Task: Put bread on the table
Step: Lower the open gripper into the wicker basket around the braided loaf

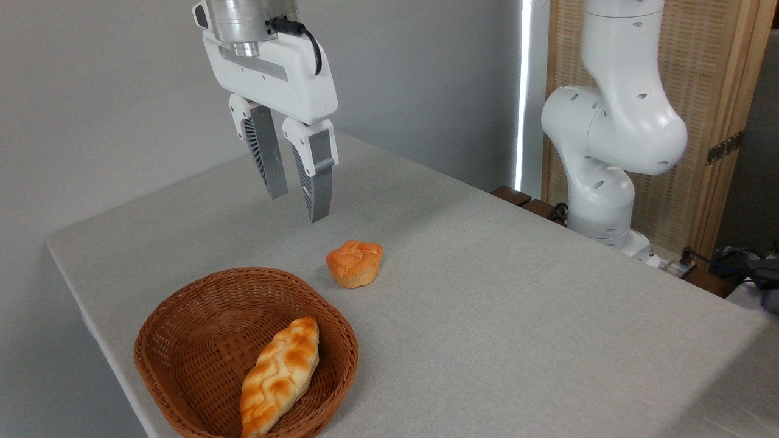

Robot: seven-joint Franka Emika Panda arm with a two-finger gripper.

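Observation:
The bread (280, 377), a long braided loaf in pale yellow with toasted ridges, lies inside the brown wicker basket (182, 334) at the lower left. The basket rests on the grey-beige table (517, 316). My gripper (298, 207) hangs open and empty high above the table, behind the basket and well above the loaf, with nothing between its fingers.
A small round orange bun (354, 263) sits on the table just behind the basket's right rim, below the gripper. The white arm base (608, 152) stands at the table's far right edge. Cables and dark items (748, 267) lie beyond that edge.

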